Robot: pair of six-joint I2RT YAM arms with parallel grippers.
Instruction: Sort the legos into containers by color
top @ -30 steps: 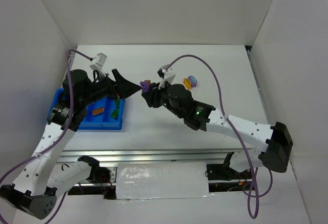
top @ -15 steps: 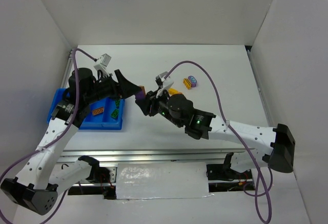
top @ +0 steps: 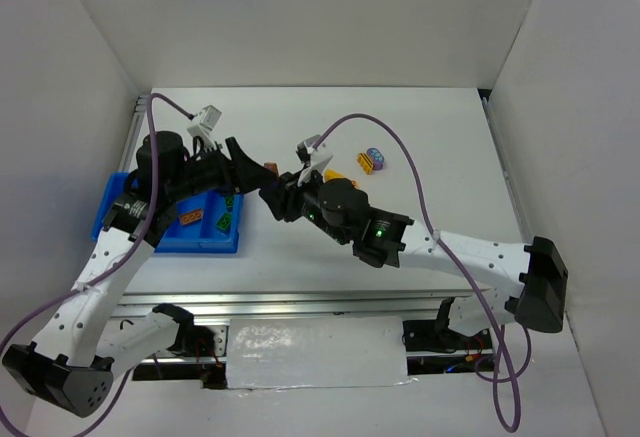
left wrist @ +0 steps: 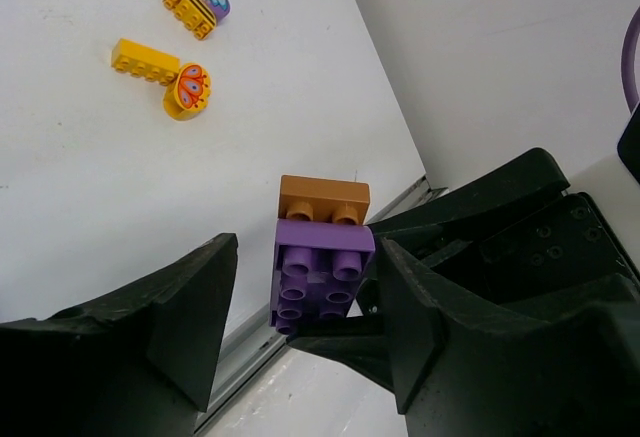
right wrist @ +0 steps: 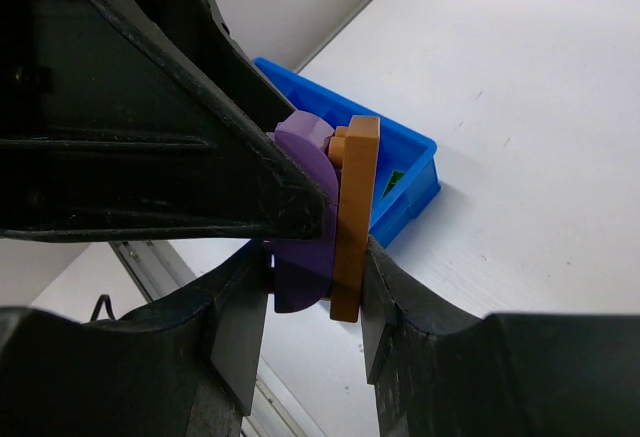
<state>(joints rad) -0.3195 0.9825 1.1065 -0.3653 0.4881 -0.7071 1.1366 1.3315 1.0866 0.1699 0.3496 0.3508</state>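
Just left of centre in the overhead view, the left gripper [top: 266, 179] and right gripper [right wrist: 310, 302] meet nose to nose above the white table [top: 430, 127], beside the blue tray [top: 215, 243]. Between them sits a two-piece stack: a glossy purple brick [left wrist: 322, 257] with round studs, pressed onto a thinner orange brick [left wrist: 323, 197]. The right gripper's matte black fingers pinch this stack across both pieces. The left gripper's broad, wedge-shaped fingers [left wrist: 160, 317] straddle the purple brick without clamping it, with a clear gap on one side. Three loose legos lie at the upper left of the left wrist view: one plain yellow brick [left wrist: 145, 60], one round yellow piece with an orange-red print [left wrist: 187, 90], and one purple-topped yellow piece with a blue print [left wrist: 197, 2]. Inside the smooth plastic tray lie one orange-red brick [top: 191, 217] and what look like two green ones [top: 226, 221], too small to make out further. Compared with a second ago, the meeting point has shifted left toward the tray, the right arm reaches further across, and the left jaws have drawn in around the stack.
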